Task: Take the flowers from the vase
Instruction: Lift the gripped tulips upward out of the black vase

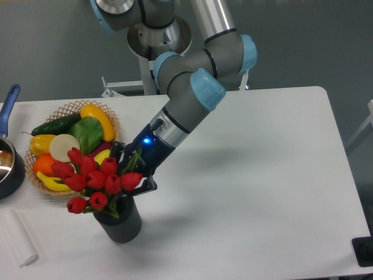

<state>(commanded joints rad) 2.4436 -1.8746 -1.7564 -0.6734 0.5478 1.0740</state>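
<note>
The flowers [96, 178], a bunch of red tulips with green leaves, stand in the vase [123, 224], a small dark grey pot near the table's front left. My gripper [129, 168] reaches down from the upper right into the back right side of the bunch. Its dark body shows on both sides of a green leaf, touching the blooms. The fingertips are hidden behind the tulips, so I cannot tell whether they are closed on the stems. The stems are still inside the vase.
A wicker basket [111, 119] of fruit and vegetables sits just behind the flowers on the left. A dark saucepan [9, 172] with a blue handle is at the left edge. A white roll [17, 239] lies at the front left. The white table [262, 175] stretches to the right.
</note>
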